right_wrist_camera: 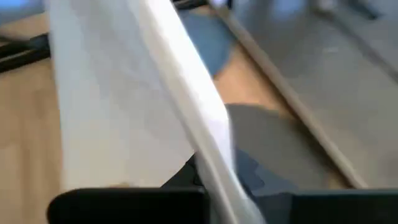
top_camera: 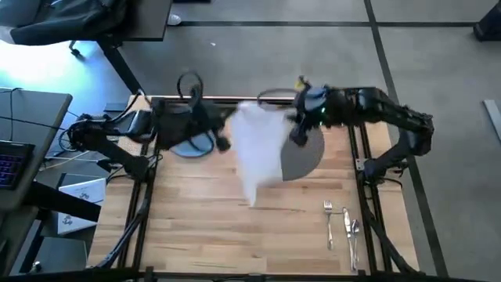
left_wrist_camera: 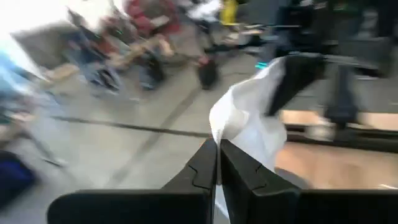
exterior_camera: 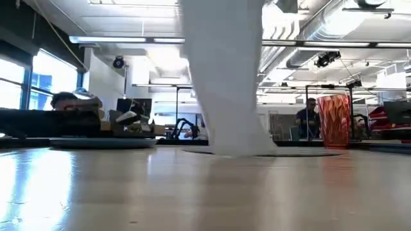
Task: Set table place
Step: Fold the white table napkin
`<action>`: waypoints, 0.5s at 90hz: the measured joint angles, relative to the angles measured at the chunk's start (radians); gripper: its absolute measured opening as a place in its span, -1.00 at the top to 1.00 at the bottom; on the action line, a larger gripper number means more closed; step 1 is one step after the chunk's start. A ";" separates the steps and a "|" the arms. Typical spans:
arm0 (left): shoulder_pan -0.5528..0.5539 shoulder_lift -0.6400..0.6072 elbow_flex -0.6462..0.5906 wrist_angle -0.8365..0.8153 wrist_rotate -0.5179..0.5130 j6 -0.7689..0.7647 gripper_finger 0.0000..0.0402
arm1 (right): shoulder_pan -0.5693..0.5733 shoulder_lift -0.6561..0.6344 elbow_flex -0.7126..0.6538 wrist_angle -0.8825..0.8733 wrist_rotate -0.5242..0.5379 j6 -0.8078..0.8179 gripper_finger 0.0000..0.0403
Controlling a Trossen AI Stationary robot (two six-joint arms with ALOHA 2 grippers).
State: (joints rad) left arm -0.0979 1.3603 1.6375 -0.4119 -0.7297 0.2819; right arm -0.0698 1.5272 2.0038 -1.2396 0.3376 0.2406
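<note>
Table (top_camera: 203, 207) was light butcher-block wood, kinda satin. Napkin (top_camera: 258, 149) looked like soft white cloth, mat (top_camera: 309, 157) matte grey, cutlery (top_camera: 342, 223) shiny metal, cup (exterior_camera: 334, 122) translucent ribbed orange plastic.

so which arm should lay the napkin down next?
Either: left gripper and right gripper each pinch an edge of the napkin, hanging over the grey mat. Probably lower together.

— What is seen off the desk's left edge?

— A laptop keyboard (top_camera: 9, 163) lit purple, and white papers (top_camera: 78, 205) lying below it.

— And beyond the far edge?

— Grey floor (top_camera: 313, 55) crossed by dark lines. At desk height, an office is shown — ceiling ducts (exterior_camera: 321, 25), a seated person (exterior_camera: 310, 119) far off, a head (exterior_camera: 64, 99) at the left.
</note>
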 joint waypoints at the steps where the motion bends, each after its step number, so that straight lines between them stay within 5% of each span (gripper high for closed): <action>1: 0.007 0.000 0.000 0.012 0.007 0.016 1.00 | -0.002 0.000 0.008 0.000 0.002 -0.009 1.00; 12: 0.047 0.000 0.001 0.055 0.102 0.086 1.00 | -0.002 -0.002 0.081 -0.005 0.002 -0.099 1.00; 24: 0.040 0.026 0.002 -0.107 0.188 -0.039 1.00 | 0.017 -0.002 0.075 -0.090 -0.001 -0.132 1.00; 45: -0.066 0.112 -0.111 -0.414 0.302 -0.367 1.00 | 0.106 -0.001 -0.239 -0.110 -0.070 -0.061 1.00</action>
State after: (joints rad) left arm -0.1639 1.4719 1.5267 -0.8260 -0.4274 -0.0849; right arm 0.0364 1.5261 1.7646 -1.3491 0.2676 0.1798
